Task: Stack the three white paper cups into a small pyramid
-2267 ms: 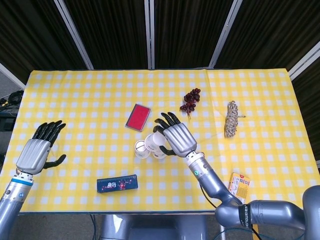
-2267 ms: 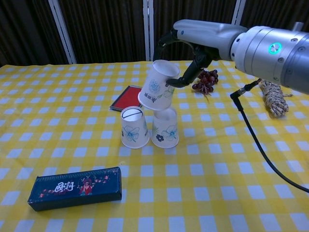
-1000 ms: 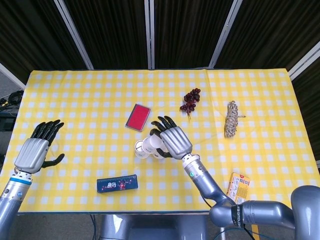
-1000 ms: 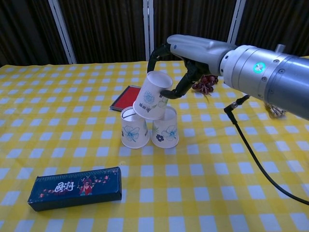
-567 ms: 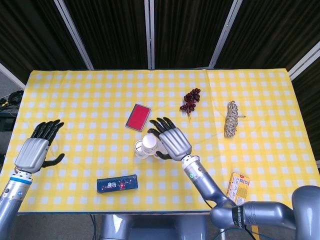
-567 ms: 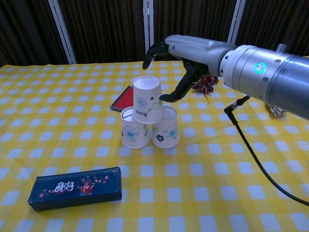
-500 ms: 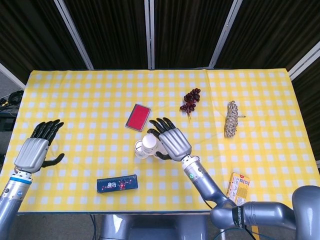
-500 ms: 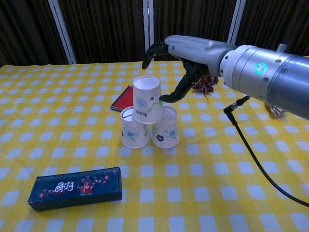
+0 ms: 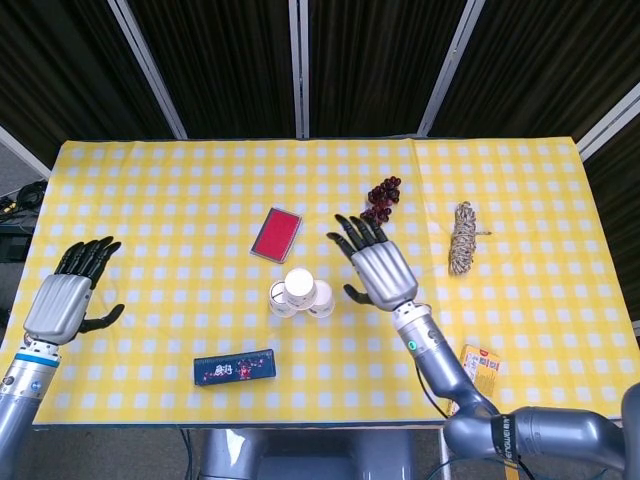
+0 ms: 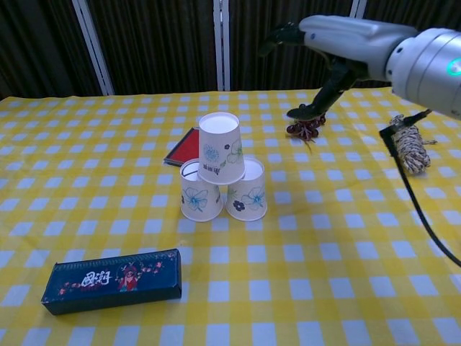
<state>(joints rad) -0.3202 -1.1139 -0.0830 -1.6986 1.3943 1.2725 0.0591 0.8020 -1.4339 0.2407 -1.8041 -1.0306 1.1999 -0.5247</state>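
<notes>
The right robot hand (image 9: 378, 268) is released with fingers spread, holding nothing, raised beside the 3 white paper cups (image 10: 220, 176), which stand as a pyramid on the tabletop (image 10: 324, 259). The left robot hand (image 9: 68, 297) is also spread and empty. Its arm is cut off by the edge of the head view.

The three paper cups (image 10: 222, 176) look matt white with small blue flower prints. Under them, the yellow checked tablecloth (image 10: 324, 274) looks like smooth cloth. In front of the cups lies a dark box (image 10: 112, 281) that shines a little, like glossy card. Behind the cups, the red case (image 10: 184, 146) looks flat and matt. To the right of the cups, the right hand (image 9: 378, 268) has a smooth grey metal back and black fingers (image 9: 352, 232). Farther right, the rope bundle (image 10: 408, 149) looks rough and stringy.
</notes>
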